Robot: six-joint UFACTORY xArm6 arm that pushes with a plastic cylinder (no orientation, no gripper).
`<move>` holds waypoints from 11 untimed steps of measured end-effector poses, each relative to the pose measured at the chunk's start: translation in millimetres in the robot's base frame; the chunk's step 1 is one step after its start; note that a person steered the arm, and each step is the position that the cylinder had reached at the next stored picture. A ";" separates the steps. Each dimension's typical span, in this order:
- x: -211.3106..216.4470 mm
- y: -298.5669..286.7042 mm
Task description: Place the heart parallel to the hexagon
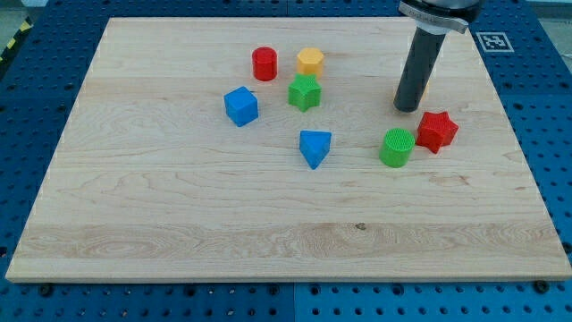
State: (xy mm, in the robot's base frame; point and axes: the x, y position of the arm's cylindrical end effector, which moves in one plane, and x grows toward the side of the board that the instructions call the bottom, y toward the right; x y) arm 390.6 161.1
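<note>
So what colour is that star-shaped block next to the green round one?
Red. The star block shows clearly in the camera view, right of the green cylinder.

Yellow hexagon (310,61), red star (437,131)

Blue triangle (315,147) below yellow hexagon (310,62)
</note>
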 end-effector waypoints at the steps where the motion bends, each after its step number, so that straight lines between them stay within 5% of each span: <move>1: -0.7 0.0; 6: -11.4 30.0; 11: -88.2 43.9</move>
